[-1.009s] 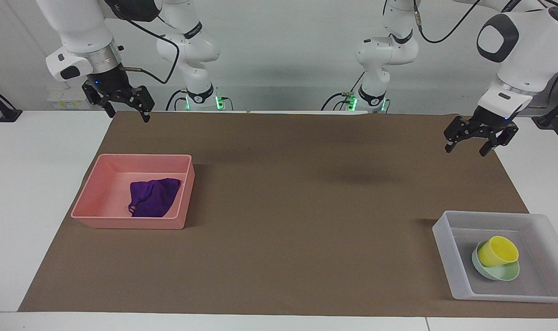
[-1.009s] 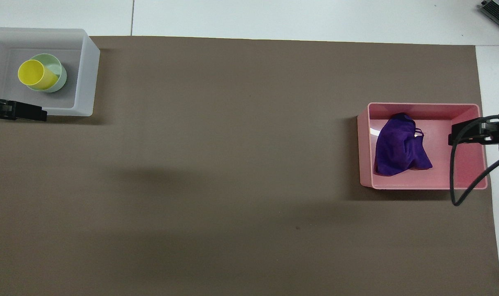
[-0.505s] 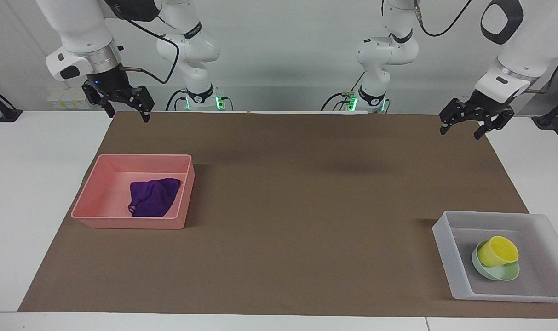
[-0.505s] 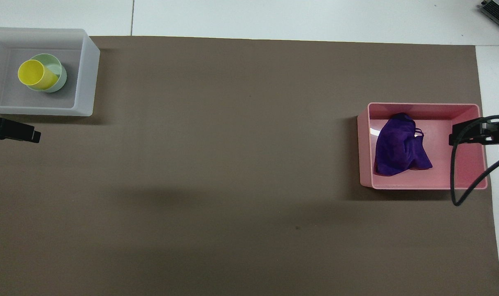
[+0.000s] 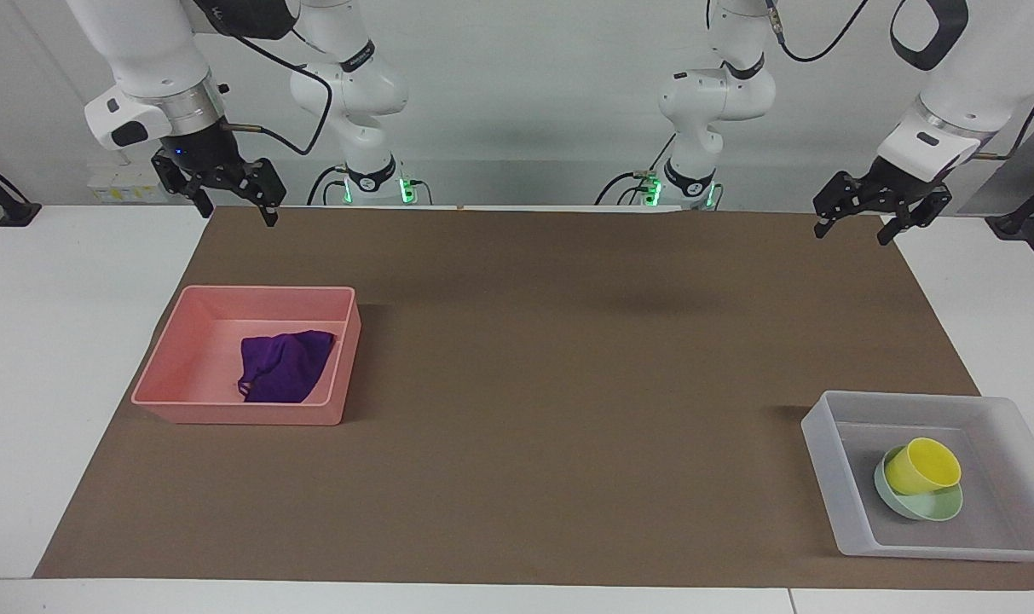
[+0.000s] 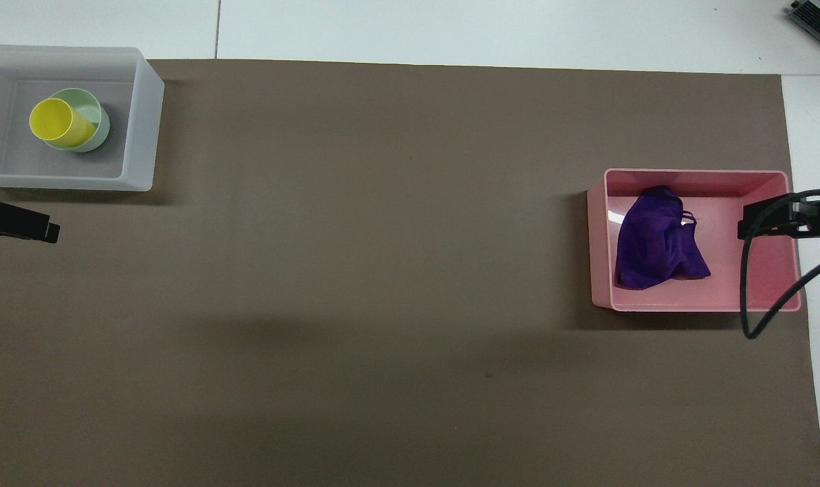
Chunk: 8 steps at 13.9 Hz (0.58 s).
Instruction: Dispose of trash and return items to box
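In the facing view, the left gripper hangs high over the brown mat's corner at its own end of the table, fingers spread apart and holding nothing; the translucent whitish rectangular plastic tray lies well below and clear of those fingers, with the small yellow plastic cup standing upright inside the shallow round mint-green bowl on the tray floor. I judge the items sit nested that way because they were dropped in together. The right gripper hovers with fingers likewise apart and empty, above the mat's edge at the right arm's end; the pink rectangular plastic bin sits well below its fingertips and holds the soft deep-purple fabric cloth, crumpled against one wall. In the overhead view, only a dark tip of the left gripper shows, just beside the tray and not over it, while the right gripper overlaps the bin's outer end, apart from the cloth. Both arms appear parked, since the sorting looks finished.
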{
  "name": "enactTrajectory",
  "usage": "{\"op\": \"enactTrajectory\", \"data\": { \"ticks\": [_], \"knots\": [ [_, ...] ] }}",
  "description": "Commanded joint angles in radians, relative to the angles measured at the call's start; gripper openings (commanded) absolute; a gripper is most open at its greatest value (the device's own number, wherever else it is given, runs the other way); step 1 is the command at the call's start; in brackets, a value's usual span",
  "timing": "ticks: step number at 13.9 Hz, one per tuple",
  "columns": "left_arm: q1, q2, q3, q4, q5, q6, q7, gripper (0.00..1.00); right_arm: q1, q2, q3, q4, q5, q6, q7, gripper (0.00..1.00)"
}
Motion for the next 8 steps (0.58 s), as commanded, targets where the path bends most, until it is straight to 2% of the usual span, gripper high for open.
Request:
{"op": "enactTrajectory", "data": {
  "ticks": [1, 8],
  "knots": [
    [-0.009, -0.019, 0.001, -0.018, 0.024, -0.009, -0.019, 1.0, -0.014, -0.025, 0.004, -0.032, 0.013, 0.021, -0.023, 1.0],
    [-0.008, -0.019, 0.002, -0.019, 0.028, 0.0, -0.017, 1.0, -0.014, -0.025, 0.004, -0.032, 0.013, 0.021, -0.025, 1.0]
  ]
}}
